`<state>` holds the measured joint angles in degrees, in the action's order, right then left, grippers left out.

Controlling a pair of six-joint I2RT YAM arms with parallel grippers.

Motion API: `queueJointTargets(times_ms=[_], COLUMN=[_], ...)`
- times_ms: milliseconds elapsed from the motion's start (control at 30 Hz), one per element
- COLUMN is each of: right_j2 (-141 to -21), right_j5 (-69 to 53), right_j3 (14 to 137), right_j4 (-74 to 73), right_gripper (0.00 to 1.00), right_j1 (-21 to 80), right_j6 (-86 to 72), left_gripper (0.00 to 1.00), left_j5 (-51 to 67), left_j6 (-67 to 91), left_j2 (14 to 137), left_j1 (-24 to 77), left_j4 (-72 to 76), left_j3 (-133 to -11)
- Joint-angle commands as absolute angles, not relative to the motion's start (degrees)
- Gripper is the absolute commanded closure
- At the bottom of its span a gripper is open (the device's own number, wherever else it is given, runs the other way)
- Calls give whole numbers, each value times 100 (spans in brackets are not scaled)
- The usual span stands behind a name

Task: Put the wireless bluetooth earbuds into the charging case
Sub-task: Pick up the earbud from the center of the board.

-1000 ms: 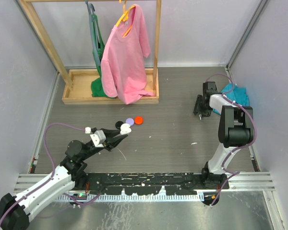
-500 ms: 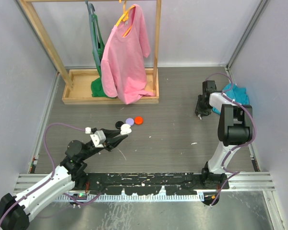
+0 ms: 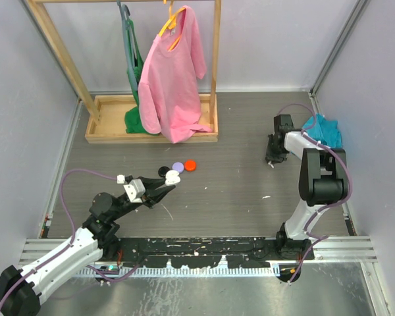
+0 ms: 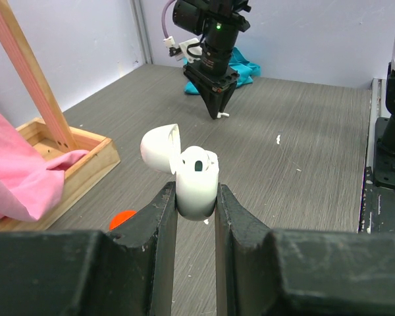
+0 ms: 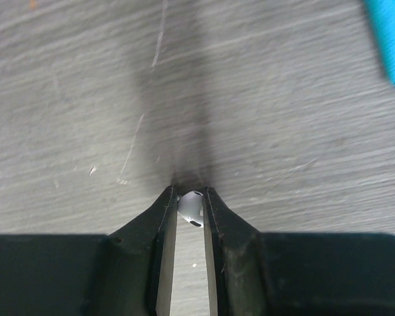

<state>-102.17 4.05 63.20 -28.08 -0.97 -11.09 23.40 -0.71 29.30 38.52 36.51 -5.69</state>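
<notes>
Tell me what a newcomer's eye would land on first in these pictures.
The pink shirt hanging on the wooden rack at the far left of the table draws the eye first. Nearer, the left gripper clamps a white charging case with its lid flipped open. At the far right, beside a teal cloth, the right gripper pinches a small white earbud low over the table.

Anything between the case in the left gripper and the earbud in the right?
No, only bare grey table between the charging case and the earbud, clearest in the left wrist view.
</notes>
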Motion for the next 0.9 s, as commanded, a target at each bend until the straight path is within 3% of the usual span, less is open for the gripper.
queueJointTargets(times_ms=[0,867], right_j2=[-9583,-6318], right_j5=[-11,-776], right_j3=[6014,4207], right_j4=[-2624,1010], right_gripper=[80,80], right_j1=[167,3048], right_j6=[-1327,-3552], left_gripper=[100,100], left_j5=[2345,1869], left_j6=[-77,-279], left_j2=[2915,2415], left_j1=[3863,3861], left_j4=[4014,4027], left_j3=[-589,-328])
